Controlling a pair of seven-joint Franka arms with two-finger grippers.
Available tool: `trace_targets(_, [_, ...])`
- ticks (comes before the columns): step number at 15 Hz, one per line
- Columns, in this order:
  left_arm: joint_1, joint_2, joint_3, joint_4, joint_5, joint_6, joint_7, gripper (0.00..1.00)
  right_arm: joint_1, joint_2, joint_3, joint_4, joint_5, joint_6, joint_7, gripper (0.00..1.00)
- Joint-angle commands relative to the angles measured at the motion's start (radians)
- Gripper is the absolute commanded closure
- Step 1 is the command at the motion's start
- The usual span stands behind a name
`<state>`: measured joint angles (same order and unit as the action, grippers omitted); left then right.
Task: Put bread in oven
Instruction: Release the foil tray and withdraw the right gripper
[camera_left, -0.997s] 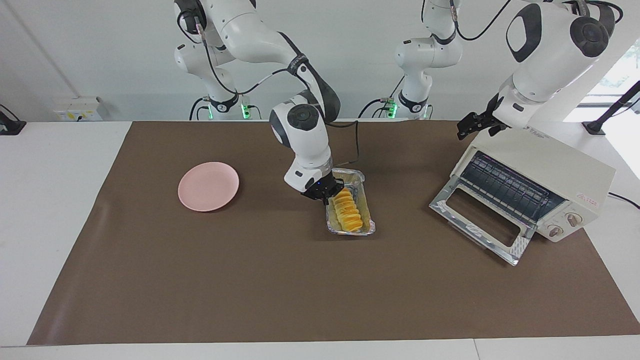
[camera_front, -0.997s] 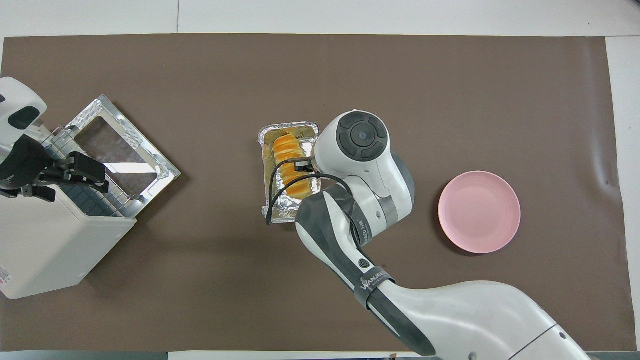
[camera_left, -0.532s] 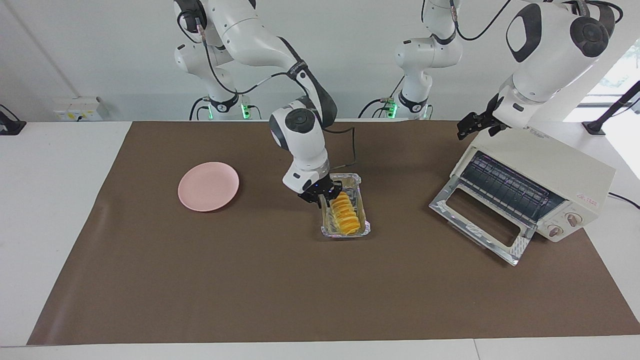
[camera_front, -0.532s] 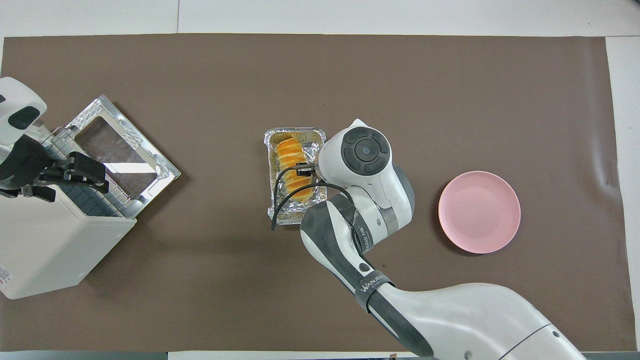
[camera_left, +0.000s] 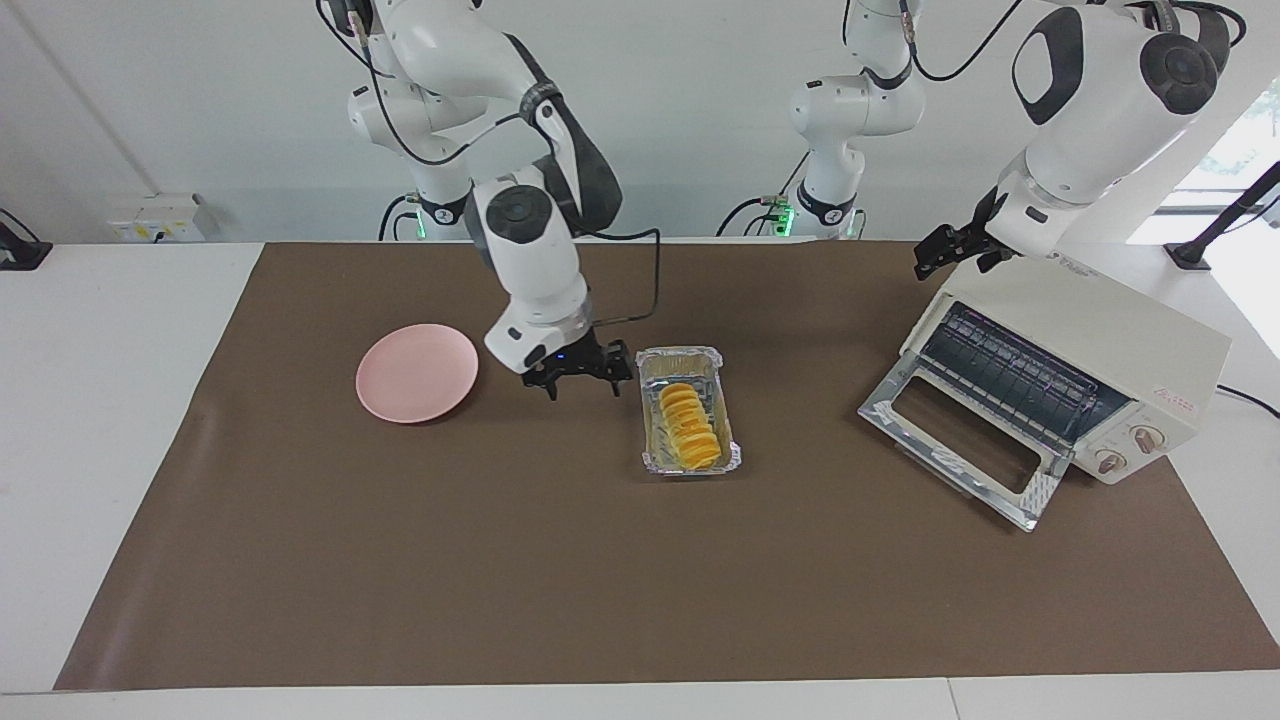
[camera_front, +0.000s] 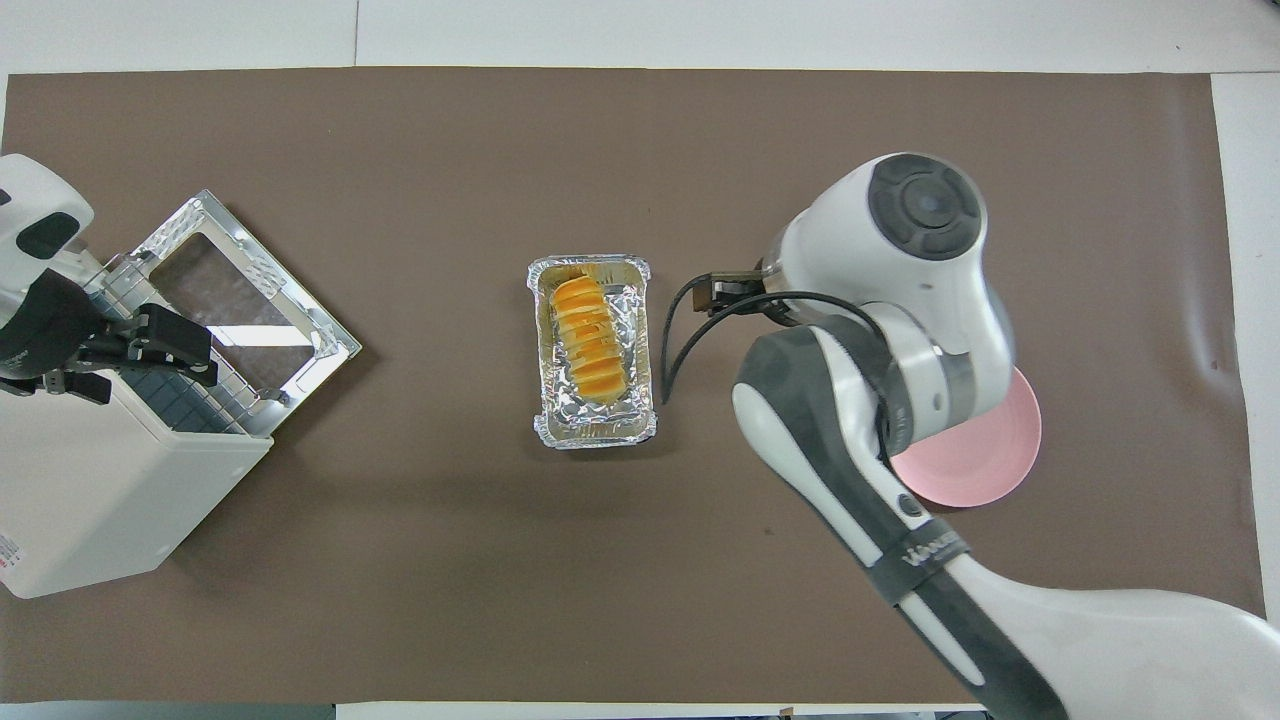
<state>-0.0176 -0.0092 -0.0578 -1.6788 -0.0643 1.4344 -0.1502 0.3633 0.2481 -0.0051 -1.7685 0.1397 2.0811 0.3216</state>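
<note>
1. In the middle of the brown mat (camera_left: 500, 560) we see the bread (camera_left: 684, 427) lying in a shiny foil tray (camera_left: 689, 462). Nothing holds it.
2. A round pink plate (camera_left: 416, 372) sits toward the right arm's end of the table. From above, our right arm covers part of it.
3. The oven (camera_left: 1085, 370) stands at the left arm's end, well apart from the tray. Its glass door (camera_left: 958, 440) hangs down open, and we can see the wire rack (camera_left: 1010, 372) inside. Nothing lies between the tray and the oven.
4. Our right gripper (camera_left: 583, 378) hangs low over the mat, between the plate and the tray. Its fingers are spread and hold nothing.
5. Our left gripper (camera_left: 950, 250) waits over the top edge of the oven. Its fingers stand wide open.
6. The mat covers a white table (camera_left: 100, 400), and a pale wall (camera_left: 700, 100) rises past the robots.
7. A moment ago our right gripper was down at the bread in the tray. Now it has let go and moved off toward the plate. The tray has turned a little and now lies straight.
</note>
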Motion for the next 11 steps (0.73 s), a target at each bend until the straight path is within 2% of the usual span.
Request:
trace_targets(1, [0.01,-0.014,-0.005,-0.009,-0.009,0.009,0.006,0.0,-0.143,-0.073,0.01,-0.023,0.008,-0.076,-0.215,0.0])
trace_targets(6, [0.01,-0.014,-0.005,-0.009,-0.009,0.009,0.006,0.0,-0.348,-0.157,0.008,-0.023,-0.003,-0.189,-0.494,0.0])
trace_targets(8, [0.01,-0.014,-0.005,-0.009,-0.009,0.009,0.006,0.0,-0.392,-0.21,0.007,-0.023,-0.011,-0.268,-0.542,0.0])
trace_targets(11, [0.01,-0.014,-0.005,-0.009,-0.009,0.009,0.006,0.0,-0.402,-0.297,0.008,-0.023,-0.129,-0.39,-0.562,0.0])
